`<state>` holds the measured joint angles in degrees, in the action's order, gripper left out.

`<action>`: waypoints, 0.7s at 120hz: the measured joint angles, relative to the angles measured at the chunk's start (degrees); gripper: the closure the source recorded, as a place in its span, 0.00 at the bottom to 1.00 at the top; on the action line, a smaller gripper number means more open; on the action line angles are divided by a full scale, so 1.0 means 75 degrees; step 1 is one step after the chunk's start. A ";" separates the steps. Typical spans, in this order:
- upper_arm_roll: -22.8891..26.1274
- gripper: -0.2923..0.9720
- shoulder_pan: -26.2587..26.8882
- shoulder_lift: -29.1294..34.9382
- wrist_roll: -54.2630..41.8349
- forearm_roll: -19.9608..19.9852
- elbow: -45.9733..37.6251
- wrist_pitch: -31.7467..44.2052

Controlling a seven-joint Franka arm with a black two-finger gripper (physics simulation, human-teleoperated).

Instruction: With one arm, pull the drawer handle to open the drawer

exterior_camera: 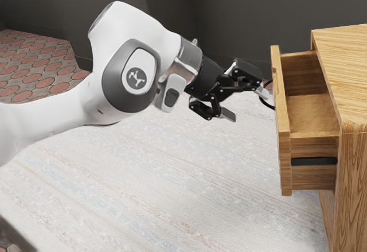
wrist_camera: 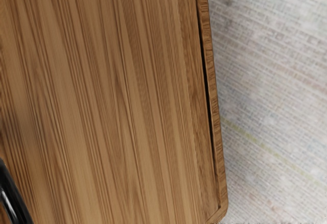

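Light, oak-coloured wood makes up the cabinet (exterior_camera: 344,57) at the exterior view's right. Its drawer (exterior_camera: 312,114) stands pulled well out toward the exterior view's left, with its inside open to view. The drawer's front (exterior_camera: 281,126) is upright and stands clear of the cabinet's face. On the outer side of the front, near its top, sits the handle (exterior_camera: 268,99), a small dark loop. The white arm (exterior_camera: 132,80) comes in from the exterior view's left, held roughly level above the worktop (exterior_camera: 172,177), a pale surface with a woven look. Its black end effector (exterior_camera: 258,85) is right at the handle and appears to touch it. It is not clenched on the handle: its two fingers stand wide apart. In the wrist view the front (wrist_camera: 102,101) shows close up, with striped grain running its length and a thin edge along one side; beyond that edge lies the worktop (wrist_camera: 276,112). A dark glossy curve (wrist_camera: 7,198) shows against the wood at one corner of that view, and what it is cannot be told. Behind the arm are dark walls (exterior_camera: 241,11) and a patch of red tiled floor (exterior_camera: 34,62).
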<state>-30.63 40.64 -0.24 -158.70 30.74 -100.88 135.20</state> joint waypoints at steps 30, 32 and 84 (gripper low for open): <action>-0.0080 0.24 -0.0059 0.0691 -0.0033 -0.0228 -0.0679 0.0108; -0.0083 0.24 -0.0074 0.0746 -0.0036 -0.0243 -0.0739 0.0115; -0.0306 0.23 -0.0107 0.1763 0.0028 -0.1166 -0.1557 0.0147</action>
<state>-32.92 39.84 12.99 -158.49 21.99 -112.55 136.31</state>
